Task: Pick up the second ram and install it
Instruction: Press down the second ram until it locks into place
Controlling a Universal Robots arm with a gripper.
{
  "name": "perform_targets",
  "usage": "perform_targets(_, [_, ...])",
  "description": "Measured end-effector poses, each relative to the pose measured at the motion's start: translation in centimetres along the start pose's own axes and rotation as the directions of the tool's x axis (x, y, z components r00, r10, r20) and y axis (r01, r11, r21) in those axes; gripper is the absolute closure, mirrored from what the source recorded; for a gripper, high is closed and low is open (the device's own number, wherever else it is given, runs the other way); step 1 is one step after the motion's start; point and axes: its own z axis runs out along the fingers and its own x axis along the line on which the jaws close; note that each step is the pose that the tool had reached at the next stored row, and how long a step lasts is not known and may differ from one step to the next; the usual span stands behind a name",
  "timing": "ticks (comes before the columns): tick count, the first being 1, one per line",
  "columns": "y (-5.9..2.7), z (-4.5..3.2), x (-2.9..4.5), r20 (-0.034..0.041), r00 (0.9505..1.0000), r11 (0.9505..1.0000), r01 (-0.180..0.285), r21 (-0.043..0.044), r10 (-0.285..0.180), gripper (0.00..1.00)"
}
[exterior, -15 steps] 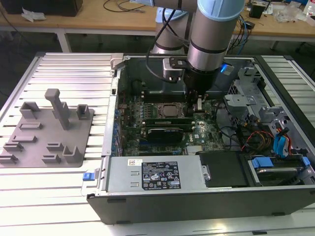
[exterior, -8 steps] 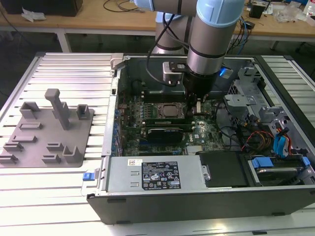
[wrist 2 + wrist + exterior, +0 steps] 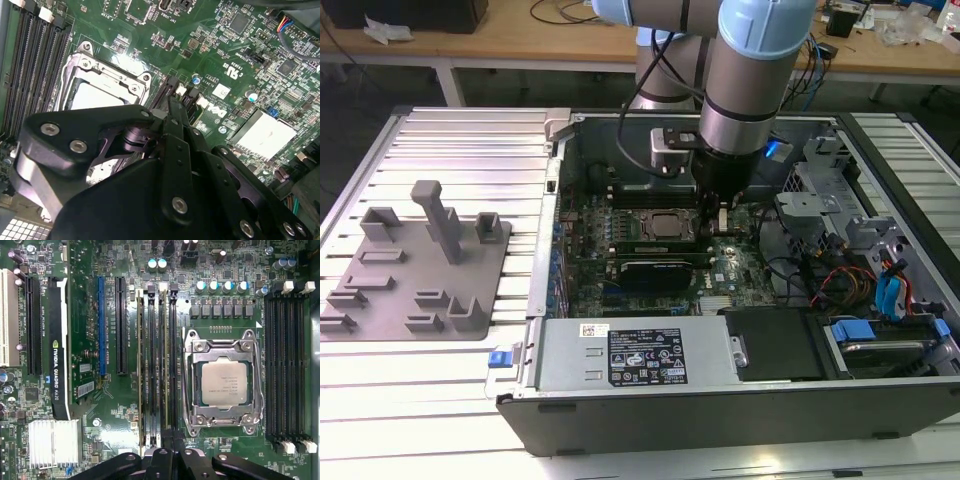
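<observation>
Exterior view — the pincer [image 3: 718,214] reaches down inside the open computer case [image 3: 650,375], over the motherboard [image 3: 730,268].
First wrist view: the second ram [image 3: 166,365] stands edge-up in a slot beside the processor socket [image 3: 223,383] — fingers [image 3: 167,450] together at its end.

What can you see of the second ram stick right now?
In the first wrist view the second ram shows edge-on: a thin, pale green-gold strip standing upright among the black memory slots beside the processor socket. It runs straight along its slot's length. One end passes under the gripper, which sits right over it. Its label and chips are hidden at this angle, and whether it is fully seated cannot be told.
</observation>
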Motion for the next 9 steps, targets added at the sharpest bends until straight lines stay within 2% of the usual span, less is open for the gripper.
perform_targets(1, [0.00, -0.05, -0.01, 0.0008, 1.0000, 1.0000, 0.000, 0.0002, 0.000, 0.92])
perform_targets(4, [0.01, -1.38, -0.04, 0.0003, 1.0000, 1.0000, 0.000, 0.0001, 0.000, 0.92])
perform_targets(9, [0.01, -1.53, -0.05, 0.0006, 1.0000, 1.0000, 0.000, 0.0000, 0.000, 0.92])
